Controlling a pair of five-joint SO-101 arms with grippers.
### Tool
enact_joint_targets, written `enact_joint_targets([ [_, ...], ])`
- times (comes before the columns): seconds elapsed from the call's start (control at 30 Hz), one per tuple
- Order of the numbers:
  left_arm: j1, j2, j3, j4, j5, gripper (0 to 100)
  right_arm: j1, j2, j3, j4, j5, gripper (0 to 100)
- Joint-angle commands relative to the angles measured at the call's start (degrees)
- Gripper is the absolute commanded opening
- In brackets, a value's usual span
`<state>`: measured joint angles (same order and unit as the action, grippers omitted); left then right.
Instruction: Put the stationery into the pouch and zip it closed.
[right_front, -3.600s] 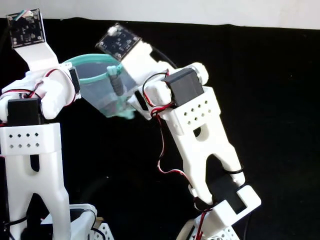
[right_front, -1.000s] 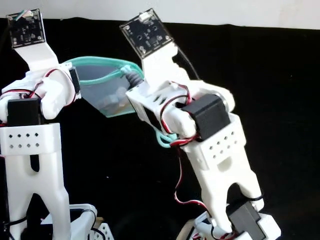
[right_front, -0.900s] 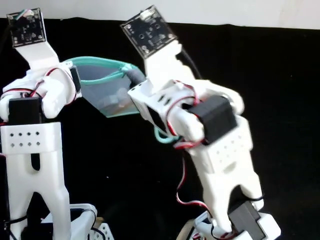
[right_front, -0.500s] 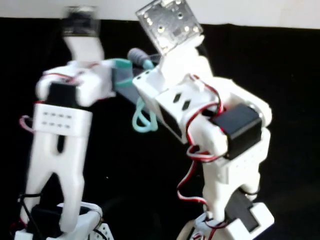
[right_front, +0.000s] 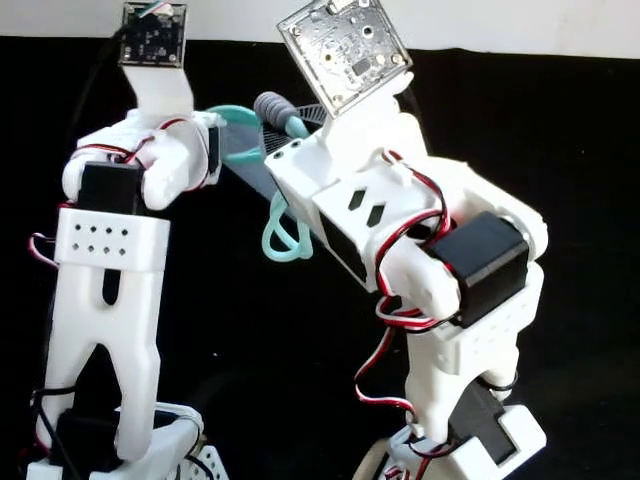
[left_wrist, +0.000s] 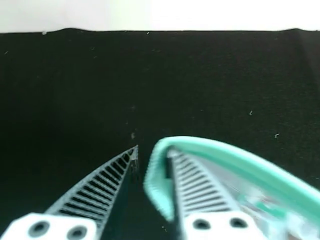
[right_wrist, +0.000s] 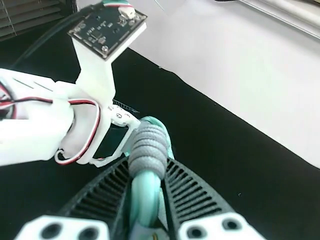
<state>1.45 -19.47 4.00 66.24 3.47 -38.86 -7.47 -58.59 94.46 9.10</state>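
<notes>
The pouch is in the air between the two arms; it is clear with a teal rim (left_wrist: 235, 162). My left gripper (left_wrist: 152, 156) is open around one end of that rim, and the teal edge lies between its ribbed fingers (left_wrist: 100, 190). My right gripper (right_wrist: 148, 171) is shut on a grey ribbed zip pull (right_wrist: 148, 149) at the other end of the pouch. In the high view the grey pull (right_front: 272, 107) sticks up beside the right arm's camera board, and a teal cord loop (right_front: 285, 238) hangs below. What is inside the pouch is hidden.
The black table cloth (right_front: 560, 150) runs under both arms, with a white wall (right_wrist: 240, 60) behind it. The left arm's wrist and camera board (right_wrist: 107, 27) stand close in front of the right gripper. Red wires (right_front: 375, 345) hang along the right arm.
The left arm has swung right, toward the right arm. The right arm rose and turned, and the pouch went from spread wide to bunched narrow between the grippers. The teal loop now hangs free.
</notes>
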Motion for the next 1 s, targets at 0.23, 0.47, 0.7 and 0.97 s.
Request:
enact_joint_targets([
  [0.23,0.5,-0.6,-6.0,-0.4,-0.5,29,1.0,-0.8,-3.8,-0.7,0.2,0.7],
  [0.47,-1.8,-0.6,-13.4,2.5,-0.5,29,4.2,-0.8,-3.8,-0.9,0.2,0.7],
  [0.7,-3.6,-0.5,-20.9,5.8,-0.5,29,4.4,-0.7,-3.5,-0.9,-0.6,0.7],
  [0.97,-0.8,-0.5,-25.2,11.5,-6.4,30,4.4,-0.7,-3.4,-1.0,-1.7,0.7],
])
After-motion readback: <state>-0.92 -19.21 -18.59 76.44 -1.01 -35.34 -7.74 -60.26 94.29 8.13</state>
